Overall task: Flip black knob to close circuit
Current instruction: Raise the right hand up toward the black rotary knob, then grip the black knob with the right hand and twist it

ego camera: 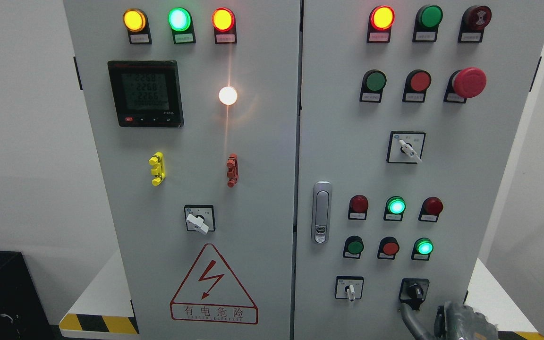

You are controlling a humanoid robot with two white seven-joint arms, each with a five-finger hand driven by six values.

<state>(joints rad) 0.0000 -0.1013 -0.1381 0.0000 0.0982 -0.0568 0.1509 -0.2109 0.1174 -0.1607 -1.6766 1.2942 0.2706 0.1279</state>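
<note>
The right robot hand (418, 315) reaches up at the cabinet's (262, 156) lower right corner, one finger touching the black knob (414, 291); its grip cannot be told.

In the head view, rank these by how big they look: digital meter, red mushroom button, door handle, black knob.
Largest to smallest:
1. digital meter
2. door handle
3. red mushroom button
4. black knob
Handle versus button is close: the handle is taller, the button wider.

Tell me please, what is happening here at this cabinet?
A humanoid robot faces a grey electrical cabinet with lamps, buttons and switches. Its right hand reaches up from the bottom edge, one finger at the black knob low on the right door. Whether the knob has been turned cannot be told. The left hand is out of view.
</note>
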